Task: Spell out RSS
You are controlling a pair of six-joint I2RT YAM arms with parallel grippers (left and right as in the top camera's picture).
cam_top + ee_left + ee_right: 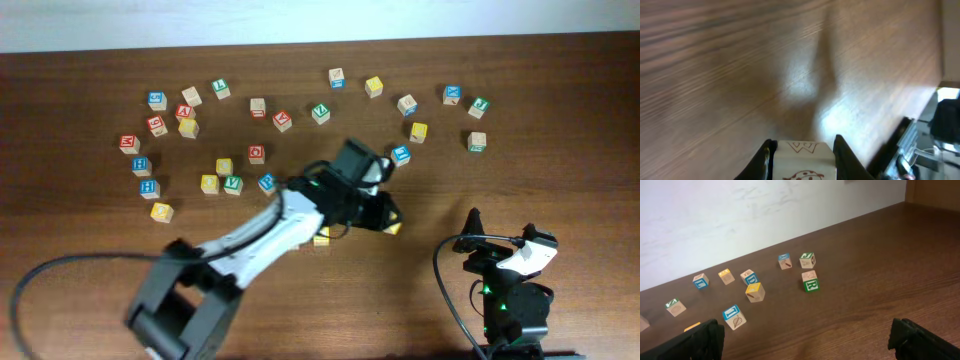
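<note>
You had two arms at a brown wooden table [560, 190] strewn with small letter cubes. From overhead I counted about twenty-six loose cubes across the upper half of the frame, six of them yellow-topped. Their letters were too small to read there.

One R cube [477, 141] sat at the far right of the scatter. In the right wrist view it stood at centre [810, 283], apart from its neighbours, with a green R facing the camera.

Your left gripper [802, 150] was pinching one cube. This pinched cube [802, 164] was cut off by the bottom edge and showed a pale face with an outlined W and part of a red spotted drawing. Overhead, the same left gripper [385, 215] lay at centre frame and hid only part of what it held.

Two yellow patches peeked from under that arm — a yellow-faced cube [322, 238] below the forearm and a second yellow face [393, 228] at the claw tip. No letters were legible, but the one at the claw tip was the pinched one.

Your right gripper [805, 330] was spread wide, with one finger in each bottom corner. Nothing lay between them.
</note>
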